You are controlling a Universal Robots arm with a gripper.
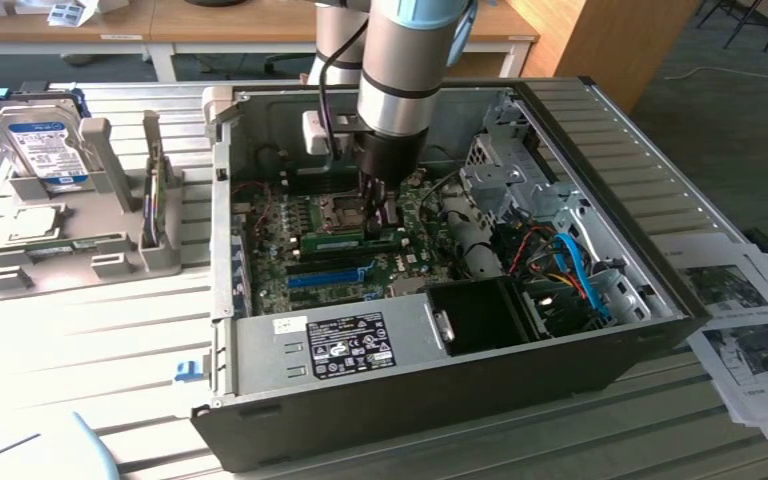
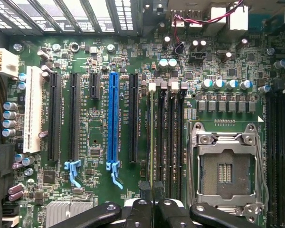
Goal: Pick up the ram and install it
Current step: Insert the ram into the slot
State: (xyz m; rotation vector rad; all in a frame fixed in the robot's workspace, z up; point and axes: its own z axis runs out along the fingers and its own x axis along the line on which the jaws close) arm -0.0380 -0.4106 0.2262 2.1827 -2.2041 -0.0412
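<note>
Inside the case [image 1: 598, 170]: arm [image 1: 404, 60] reaches down to the board [image 2: 99, 123]; claw [image 1: 384, 228] sits low over the memory slots [image 2: 168, 133].
Claw: narrow, fingers pinched on the ram as far as both views show.
Ram [image 1: 341, 240]: green stick, upright on its long edge. It lies along the black slots, between the bare CPU socket [image 2: 225, 166] and the blue slot [image 2: 114, 118]. Whether it touches its slot or hangs just above it, I cannot tell.
Step in hand: install. The pick-up looks done and the stick is held at the slot; nothing shows it seated.
What seating calls for, as I judge: stick kept square to the slot, notch over the key, end latches open, then a straight, even press down. A tilt could jam it or strain the board.
Exterior view's left: grey rack [image 1: 91, 260] on the worktop [image 1: 104, 330], close beside the case. A hard drive [image 1: 40, 145] stands in it; the print on its blue-white sticker is too small to read.
Near wall of case: black-and-white label [image 1: 351, 340] on a grey box, with marks and lines of text, none legible.
Board print: white lettering runs beside the long slots, too blurred to read.
Exterior view's right: printed sheets [image 1: 744, 320] with photos lie beside the case; their text cannot be made out.
Brands: none readable anywhere.
</note>
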